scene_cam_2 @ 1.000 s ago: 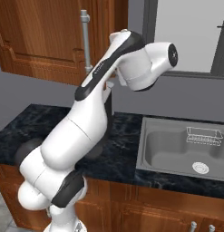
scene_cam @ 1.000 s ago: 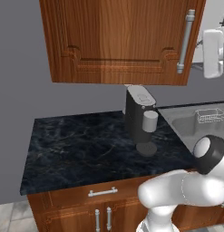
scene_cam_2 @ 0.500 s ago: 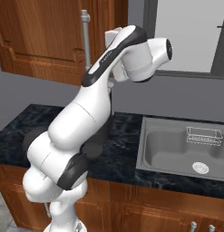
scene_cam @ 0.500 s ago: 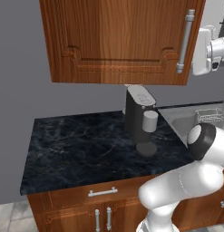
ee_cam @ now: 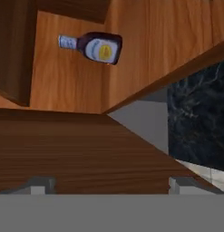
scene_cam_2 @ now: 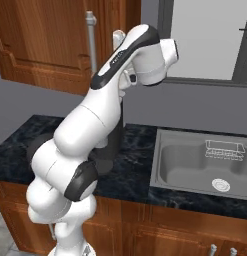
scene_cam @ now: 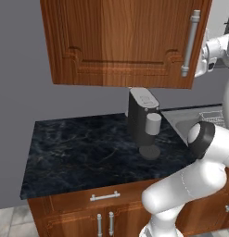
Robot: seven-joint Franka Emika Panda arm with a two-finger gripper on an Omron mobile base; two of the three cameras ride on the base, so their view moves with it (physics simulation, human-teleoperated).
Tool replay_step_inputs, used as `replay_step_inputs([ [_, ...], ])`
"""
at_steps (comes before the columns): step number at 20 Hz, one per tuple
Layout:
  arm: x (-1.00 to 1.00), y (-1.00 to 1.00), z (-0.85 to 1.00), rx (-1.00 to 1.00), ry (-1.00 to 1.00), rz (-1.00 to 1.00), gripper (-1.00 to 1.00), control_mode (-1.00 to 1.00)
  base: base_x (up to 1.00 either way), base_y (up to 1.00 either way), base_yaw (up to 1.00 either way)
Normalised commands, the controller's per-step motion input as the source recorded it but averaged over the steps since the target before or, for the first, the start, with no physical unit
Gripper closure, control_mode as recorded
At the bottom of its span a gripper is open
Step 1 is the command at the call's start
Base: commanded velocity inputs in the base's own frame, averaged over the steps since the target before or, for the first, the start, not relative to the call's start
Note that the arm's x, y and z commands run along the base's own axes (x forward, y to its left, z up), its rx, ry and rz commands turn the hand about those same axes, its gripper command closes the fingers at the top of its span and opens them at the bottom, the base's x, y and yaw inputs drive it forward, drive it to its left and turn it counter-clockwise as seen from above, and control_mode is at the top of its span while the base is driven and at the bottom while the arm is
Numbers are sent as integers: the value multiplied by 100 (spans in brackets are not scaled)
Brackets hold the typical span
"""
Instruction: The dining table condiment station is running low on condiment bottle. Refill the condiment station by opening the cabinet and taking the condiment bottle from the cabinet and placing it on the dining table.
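Hand (scene_cam: 203, 65) is up at the right edge of the cabinet (scene_cam: 120, 41), just beside the long silver handle (scene_cam: 190, 44). Fingers (ee_cam: 38, 186) spread fully wide, gripping nothing. Hand view looks into the cabinet: the bottle (ee_cam: 93, 46), dark with a pale cap and yellow label, sits on the wooden shelf (ee_cam: 68, 77) inside, well apart from the fingers. Below on the table (scene_cam: 88, 152): a coffee machine (scene_cam: 144, 122) near the back edge; sink (scene_cam_2: 200, 162) to its right.

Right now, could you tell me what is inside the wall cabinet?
In the hand view, one condiment bottle stands on the wooden shelf inside the cabinet. The rest of the interior is out of view, so anything else there is hidden.
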Motion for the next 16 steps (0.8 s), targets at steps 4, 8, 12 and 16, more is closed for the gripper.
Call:
replay_step_inputs([
  [4, -91, 57, 0, 0, -3, 28, -100, -100, 0, 0, 0],
  [8, -100, 59, 0, 0, -11, 32, -100, -100, 0, 0, 0],
  [12, -100, 74, 0, 0, -19, 35, -100, -100, 0, 0, 0],
  [16, -100, 85, 0, 0, -27, 34, -100, -100, 0, 0, 0],
])
